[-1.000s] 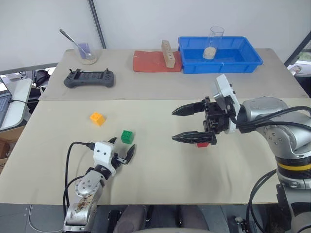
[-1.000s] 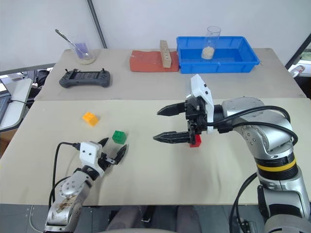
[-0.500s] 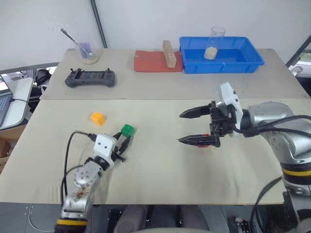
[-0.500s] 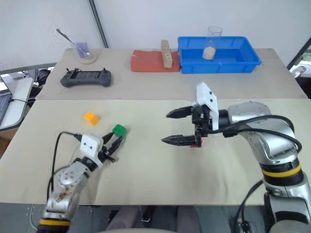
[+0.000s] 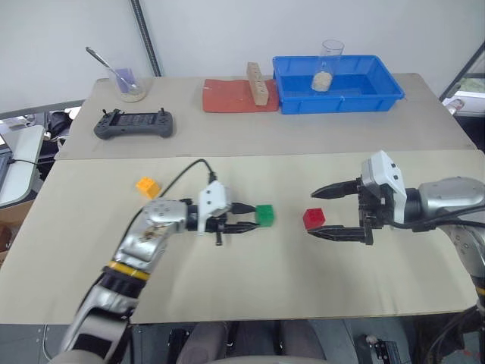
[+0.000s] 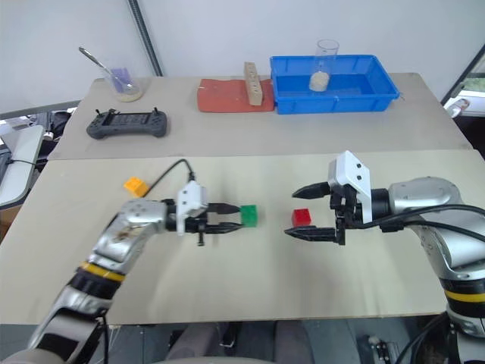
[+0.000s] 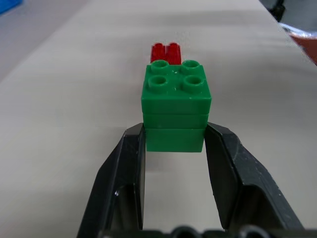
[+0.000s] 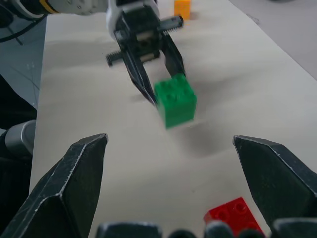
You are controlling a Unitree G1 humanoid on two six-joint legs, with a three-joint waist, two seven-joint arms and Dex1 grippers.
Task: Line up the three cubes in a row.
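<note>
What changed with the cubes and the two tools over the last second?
The left tool closed on the green cube and carried it toward the red cube. The right tool drew back, uncovering the red cube, jaws still wide. The orange-yellow cube and the red one stayed put.

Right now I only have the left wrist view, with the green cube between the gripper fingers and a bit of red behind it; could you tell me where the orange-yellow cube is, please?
Observer: The orange-yellow cube sits on the table well to the robot's left of the green cube, apart from it.
Operator: Thank you. Is the right gripper holding the red cube?
Observer: No. The right gripper is open, and the red cube stands free on the table by its fingertips.
</note>
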